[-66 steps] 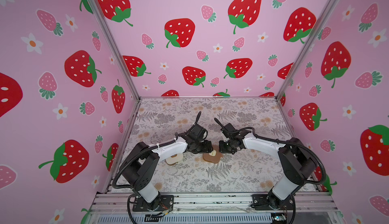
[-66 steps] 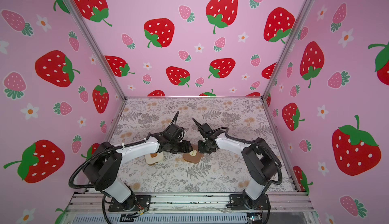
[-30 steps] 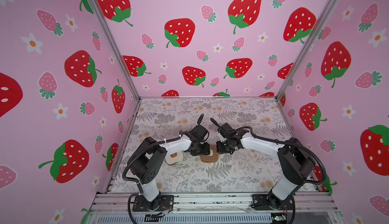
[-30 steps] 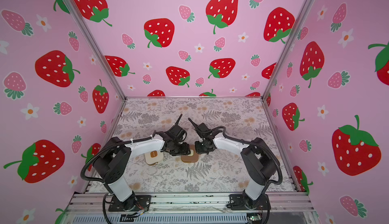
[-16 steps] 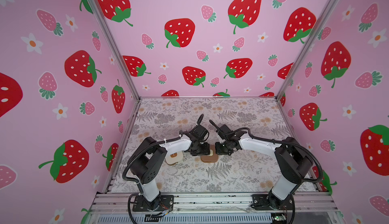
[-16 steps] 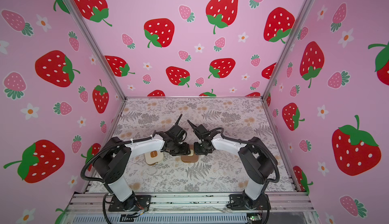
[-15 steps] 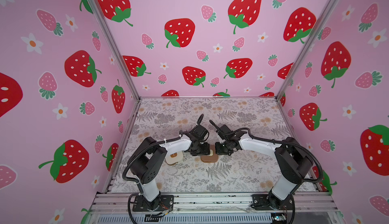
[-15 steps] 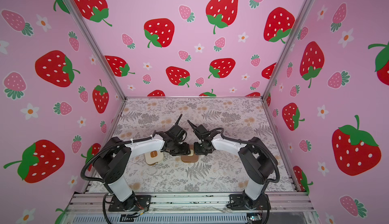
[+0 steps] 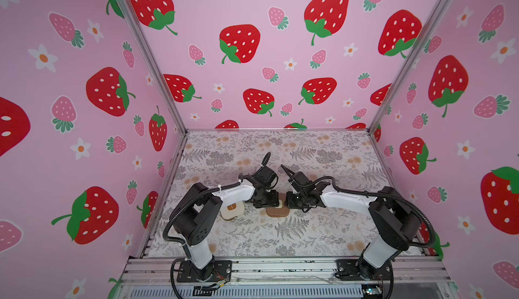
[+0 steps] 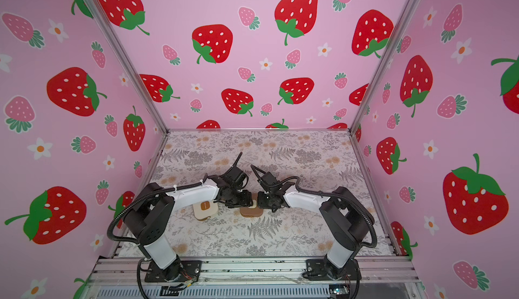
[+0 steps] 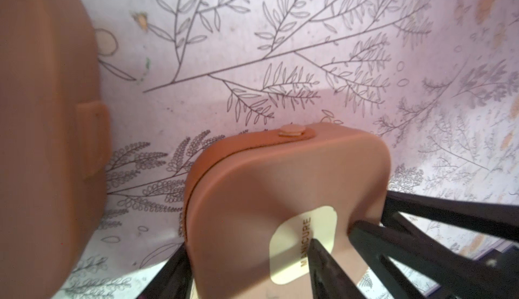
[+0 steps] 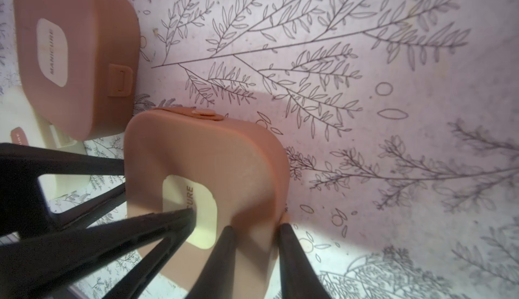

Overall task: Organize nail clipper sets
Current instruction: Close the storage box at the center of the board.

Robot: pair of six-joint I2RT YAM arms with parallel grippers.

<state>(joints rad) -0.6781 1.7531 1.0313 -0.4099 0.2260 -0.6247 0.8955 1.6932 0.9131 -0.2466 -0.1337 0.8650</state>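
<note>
1. All three cases in view are shut. One is a cream rounded-square plastic case (image 9: 233, 213) with a brown badge. Another is a brown rounded-square case (image 12: 75, 58) with a cream "MANICURE" badge and a front latch tab. A second brown case (image 9: 276, 213) of the same kind sits between the two arms. No loose clippers or tools show on the floral-patterned desk (image 9: 280, 235), so packing and closing look done.
2. What seems left is placement. In the right wrist view the brown rounded-square case lies flat just beside the cream one. The second brown case sits near them but apart, with a strip of desk between. I judge the job to be at its last step, bringing this case into line with the pair.
3. The left end effector (image 9: 265, 203) is spread wide over the second brown case. One finger is at the case's side and the other over the lid's badge, clamping nothing that I can see.
4. The right end effector (image 9: 290, 203) has its two slim fingers close together at the opposite edge of that case, one on the lid and one against the side wall. It may be pinching that edge or merely touching it; I cannot tell which.
5. Contents: every lid is down, so the insides and any tools they hold are hidden.
</note>
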